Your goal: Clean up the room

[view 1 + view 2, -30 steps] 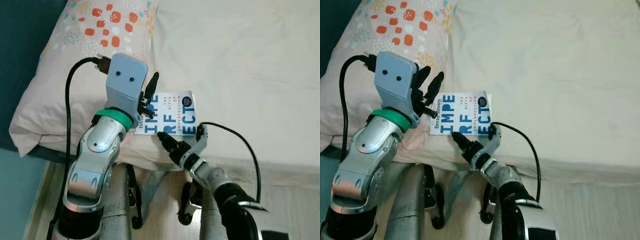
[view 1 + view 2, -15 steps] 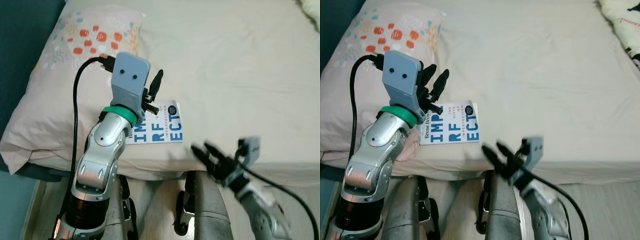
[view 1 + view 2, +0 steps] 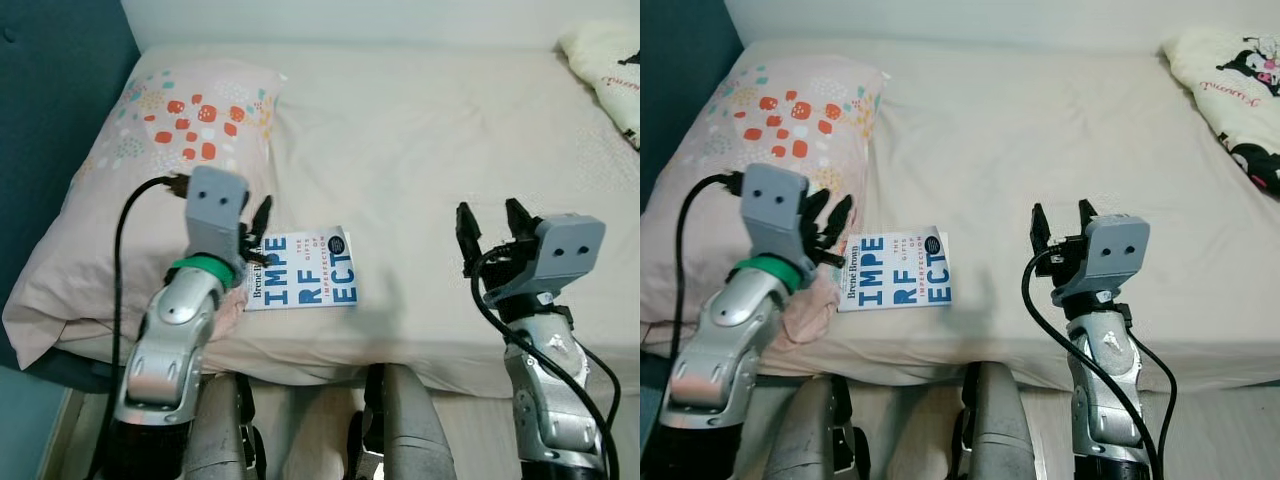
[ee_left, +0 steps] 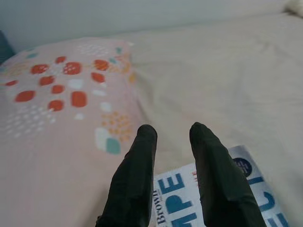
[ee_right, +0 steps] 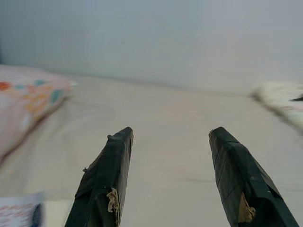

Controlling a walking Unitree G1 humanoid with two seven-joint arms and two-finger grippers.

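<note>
A white book with big blue letters (image 3: 304,268) lies flat on the cream bed (image 3: 420,150), near its front edge and beside the pillow (image 3: 160,150). My left gripper (image 3: 258,225) hovers at the book's left end, fingers slightly apart with nothing between them; the left wrist view shows its fingertips (image 4: 147,137) over the book's corner (image 4: 236,198). My right gripper (image 3: 492,224) is raised above the bed to the right of the book, open and empty, its fingers (image 5: 113,165) wide apart.
A pink pillow with red and teal spots lies at the bed's left end against a dark blue headboard (image 3: 50,100). A cream plush blanket with black figures (image 3: 1230,90) sits at the far right corner. A pale wall (image 5: 151,38) runs behind the bed.
The camera has tilted up and back, showing more of the bed. My right gripper has left the book's near edge, swung right and risen. The left arm has barely moved.
</note>
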